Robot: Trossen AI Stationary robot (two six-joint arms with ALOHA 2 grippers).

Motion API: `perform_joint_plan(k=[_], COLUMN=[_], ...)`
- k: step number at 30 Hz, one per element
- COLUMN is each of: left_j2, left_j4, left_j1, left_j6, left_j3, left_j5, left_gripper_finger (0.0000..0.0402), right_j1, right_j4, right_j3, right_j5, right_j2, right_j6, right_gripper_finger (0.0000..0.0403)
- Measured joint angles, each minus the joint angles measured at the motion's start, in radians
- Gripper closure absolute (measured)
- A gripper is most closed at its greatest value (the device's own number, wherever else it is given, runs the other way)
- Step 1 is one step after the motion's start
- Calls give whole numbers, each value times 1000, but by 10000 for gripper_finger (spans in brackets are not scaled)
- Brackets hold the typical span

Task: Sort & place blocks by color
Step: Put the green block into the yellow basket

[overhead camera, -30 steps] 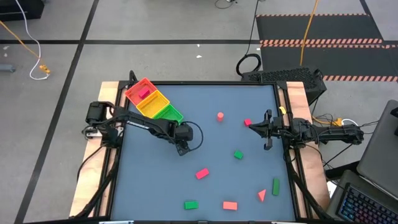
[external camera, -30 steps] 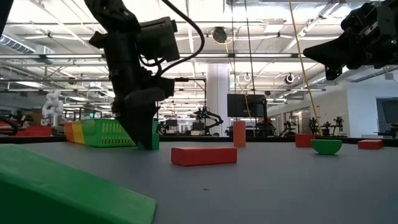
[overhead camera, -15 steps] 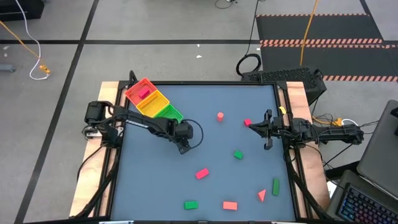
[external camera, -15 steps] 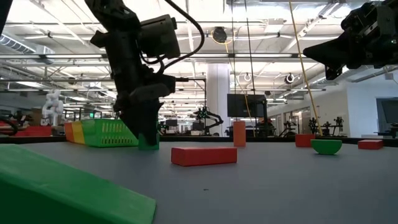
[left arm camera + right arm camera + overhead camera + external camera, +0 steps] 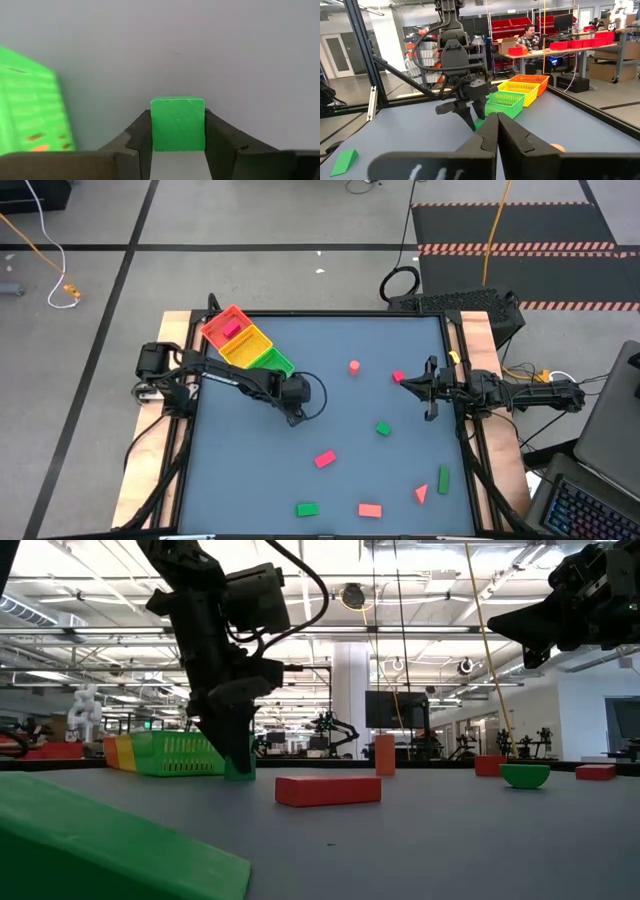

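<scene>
The left gripper clamped a green cube between its fingers, down on the table just beside the green end of the tray. The cube's face was flat, square and matte. The right gripper waited closed at the table's right edge, well apart from the tray.

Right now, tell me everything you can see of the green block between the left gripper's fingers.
The green block is a small, matte, flat-faced piece with a square front and slightly rough edges. It sits upright between the left gripper's dark fingers, which press on both its sides. In the low view it sits at the table surface, just in front of the tray's green end.
</scene>
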Motion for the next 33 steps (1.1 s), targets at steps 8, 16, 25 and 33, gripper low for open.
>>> perform_joint_plan(k=[8,16,25,33], left_j2=[-119,-346,-405,-367], left_j4=[13,-313,-486,-445], left_j1=[-2,63,299,467], left_j6=[39,56,99,192], left_j3=[16,51,47,-2], left_j5=[119,-188,-248,-210], left_gripper_finger=[273,273,273,273], right_j1=[0,0,0,0], right_j4=[-2,3,8,8], right_j3=[0,0,0,0], right_j5=[0,2,1,1], right_j2=[1,14,16,16], right_j6=[-4,-4,-3,-3], right_gripper_finger=[403,403,403,403])
